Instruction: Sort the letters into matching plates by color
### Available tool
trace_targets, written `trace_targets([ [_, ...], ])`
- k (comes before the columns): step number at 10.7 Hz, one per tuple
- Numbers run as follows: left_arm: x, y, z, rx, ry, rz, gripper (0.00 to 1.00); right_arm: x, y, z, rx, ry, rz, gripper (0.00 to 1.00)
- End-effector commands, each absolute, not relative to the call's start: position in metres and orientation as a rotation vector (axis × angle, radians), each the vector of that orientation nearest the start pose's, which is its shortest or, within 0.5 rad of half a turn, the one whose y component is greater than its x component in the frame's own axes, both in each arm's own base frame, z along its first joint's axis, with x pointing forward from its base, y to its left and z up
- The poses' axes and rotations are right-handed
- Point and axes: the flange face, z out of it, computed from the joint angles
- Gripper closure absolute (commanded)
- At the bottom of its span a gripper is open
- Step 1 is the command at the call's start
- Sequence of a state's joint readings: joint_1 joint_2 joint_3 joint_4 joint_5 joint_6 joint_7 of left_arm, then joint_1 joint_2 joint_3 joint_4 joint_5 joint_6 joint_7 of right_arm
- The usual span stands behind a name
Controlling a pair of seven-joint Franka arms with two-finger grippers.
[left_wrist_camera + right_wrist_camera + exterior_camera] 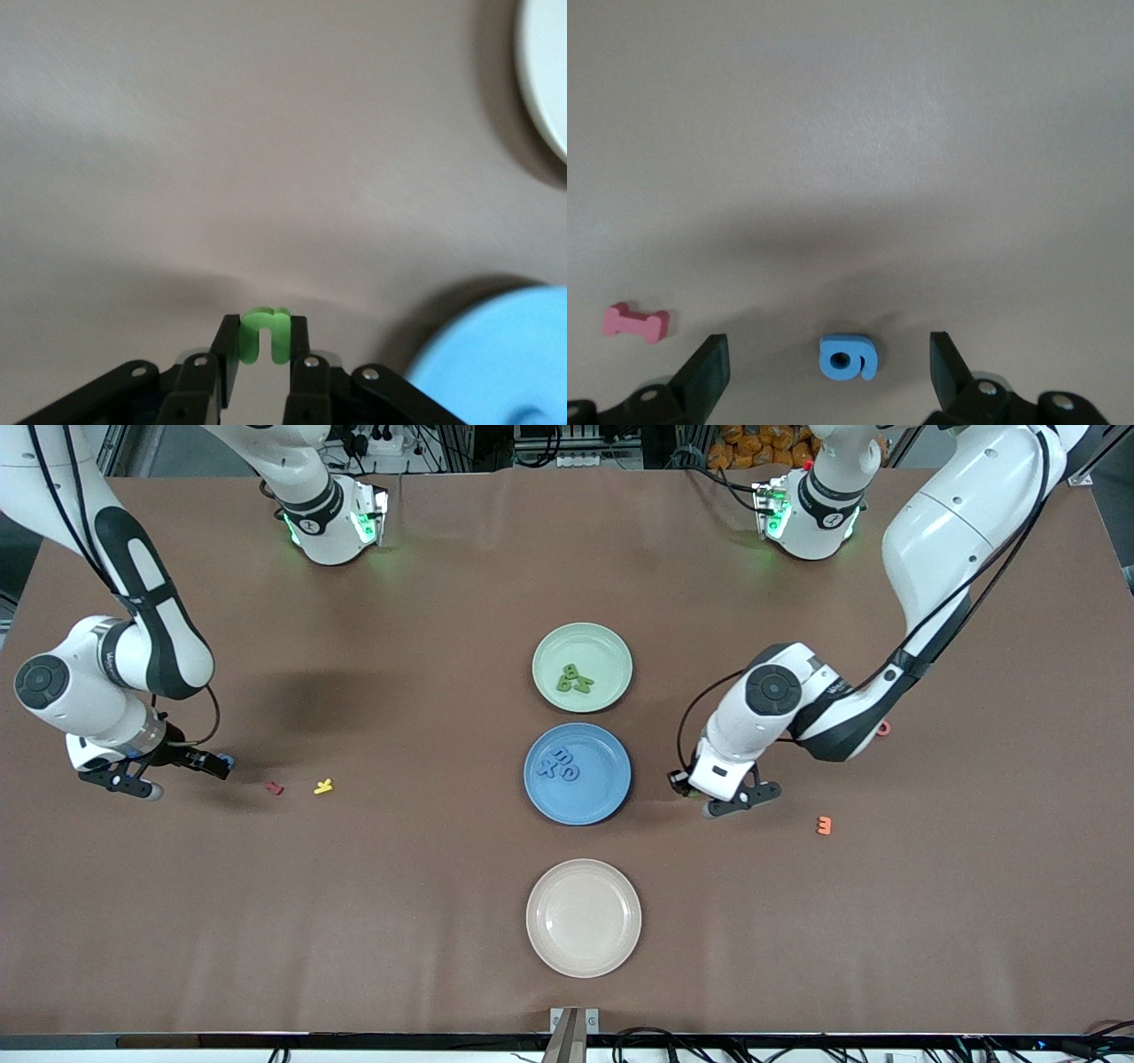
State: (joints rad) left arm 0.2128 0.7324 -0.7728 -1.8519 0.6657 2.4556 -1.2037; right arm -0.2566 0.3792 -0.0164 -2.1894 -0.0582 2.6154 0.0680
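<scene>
The mint green plate (549, 646) holds green letters (574, 679). Beside it, nearer the front camera, the blue plate (595, 799) holds blue letters (563, 764). My left gripper (684, 784) hangs low beside the blue plate, toward the left arm's end, shut on a small green letter (263, 335). The blue plate's edge (496, 354) shows in the left wrist view. My right gripper (828, 372) is open near the right arm's end of the table. A blue letter (848, 357) lies flat on the table between its fingers, untouched; it also shows as the blue letter (227, 760) at the fingertips.
A beige-pink plate (620, 948) lies nearest the front camera. Loose letters lie on the table: red (275, 787) and yellow (323, 786) near the right gripper, orange (824, 825) and a red one (883, 728) partly under the left arm. A pale plate rim (545, 71) shows in the left wrist view.
</scene>
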Motion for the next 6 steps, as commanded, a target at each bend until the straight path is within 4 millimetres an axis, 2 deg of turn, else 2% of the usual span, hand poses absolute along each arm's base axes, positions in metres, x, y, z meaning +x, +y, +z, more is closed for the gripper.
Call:
trace_targets([
  [1,0.543,-0.348,0.254,-3.223,-0.472,-0.089,1.00,0.523,-0.158,0.201,-3.135,0.510,-0.082,0.00],
  [3,0.522,-0.375,0.261,-3.224,-0.438,-0.062,1.00,0.520,-0.160,0.190,-3.132,0.518,-0.094,0.00],
  [4,0.513,-0.389,0.264,-3.227,-0.476,-0.059,1.00,0.518,-0.160,0.186,-3.131,0.520,-0.094,0.00],
  [6,0.504,-0.402,0.268,-3.237,-0.464,-0.056,1.00,0.519,-0.161,0.179,-3.130,0.521,-0.114,0.00],
])
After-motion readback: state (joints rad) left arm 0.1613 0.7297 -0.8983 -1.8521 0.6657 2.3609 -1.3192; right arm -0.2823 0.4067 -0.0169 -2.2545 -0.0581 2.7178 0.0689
